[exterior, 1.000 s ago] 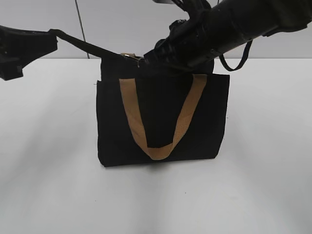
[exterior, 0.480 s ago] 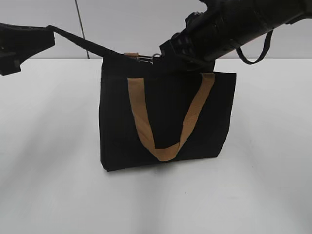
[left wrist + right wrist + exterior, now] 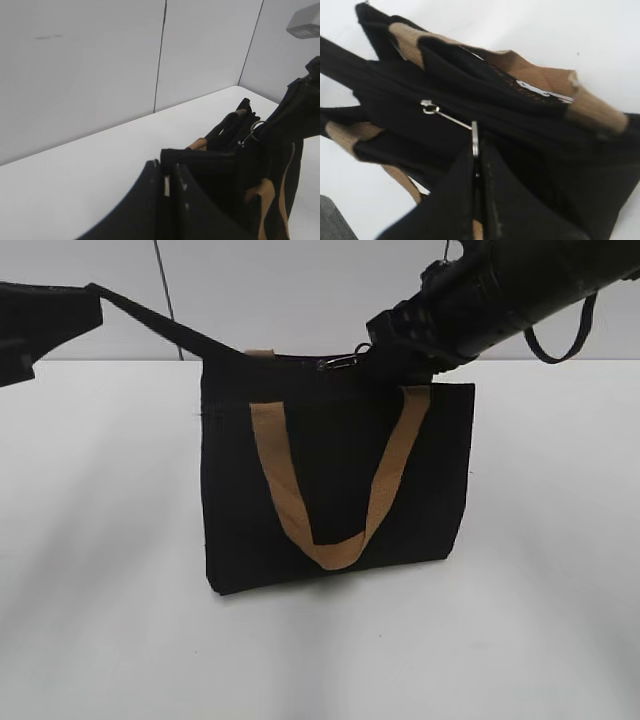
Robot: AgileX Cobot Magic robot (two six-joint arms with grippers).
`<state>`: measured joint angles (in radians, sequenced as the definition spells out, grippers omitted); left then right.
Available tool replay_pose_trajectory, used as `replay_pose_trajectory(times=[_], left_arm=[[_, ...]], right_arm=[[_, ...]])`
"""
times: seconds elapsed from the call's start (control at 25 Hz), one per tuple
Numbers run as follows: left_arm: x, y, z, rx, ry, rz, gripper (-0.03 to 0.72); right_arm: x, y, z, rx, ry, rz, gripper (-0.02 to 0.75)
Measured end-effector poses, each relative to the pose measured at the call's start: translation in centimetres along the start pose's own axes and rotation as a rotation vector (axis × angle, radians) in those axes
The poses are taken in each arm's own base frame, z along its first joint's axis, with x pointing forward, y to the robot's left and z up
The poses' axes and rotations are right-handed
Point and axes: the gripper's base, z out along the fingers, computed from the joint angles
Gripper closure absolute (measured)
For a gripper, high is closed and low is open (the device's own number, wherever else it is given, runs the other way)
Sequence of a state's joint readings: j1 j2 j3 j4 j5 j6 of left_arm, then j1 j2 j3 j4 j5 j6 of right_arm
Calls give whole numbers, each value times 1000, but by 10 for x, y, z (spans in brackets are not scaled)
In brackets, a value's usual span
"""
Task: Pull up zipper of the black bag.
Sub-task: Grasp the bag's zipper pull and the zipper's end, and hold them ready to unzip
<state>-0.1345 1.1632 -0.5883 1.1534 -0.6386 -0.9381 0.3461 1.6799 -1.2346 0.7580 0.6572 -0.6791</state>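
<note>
The black bag (image 3: 330, 470) stands upright on the white table, one tan handle (image 3: 330, 552) hanging down its front. My left gripper (image 3: 92, 302) is at the far left, shut on a black strap (image 3: 160, 330) stretched taut from the bag's top left corner; the left wrist view shows the jaws (image 3: 167, 170) closed on the strap (image 3: 200, 157). My right gripper (image 3: 378, 350) is over the bag's top edge, shut on the zipper's silvery ring (image 3: 340, 363). The right wrist view shows its jaws (image 3: 476, 150) pinching the ring (image 3: 475, 134), with the pull (image 3: 427, 106) on the zip line.
The white table (image 3: 100, 620) spreads all round the bag. A grey wall with a dark seam (image 3: 165, 295) stands behind. A black cable loop (image 3: 560, 340) hangs from my right arm. The second tan handle (image 3: 545, 80) lies across the bag's top.
My right gripper has moved rightward along the bag's top edge, taking the zipper's ring with it. The left gripper keeps the strap taut and has shifted slightly.
</note>
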Motion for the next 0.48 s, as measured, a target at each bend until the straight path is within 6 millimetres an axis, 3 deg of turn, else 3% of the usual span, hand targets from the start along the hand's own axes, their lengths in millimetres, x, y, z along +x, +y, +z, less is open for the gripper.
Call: replay_pose_trajectory(times=[0.48], left_arm=[[-2,1,-4,-35,8,19,666]], right_arm=[[1,-28,-28,53,-5,70,738]])
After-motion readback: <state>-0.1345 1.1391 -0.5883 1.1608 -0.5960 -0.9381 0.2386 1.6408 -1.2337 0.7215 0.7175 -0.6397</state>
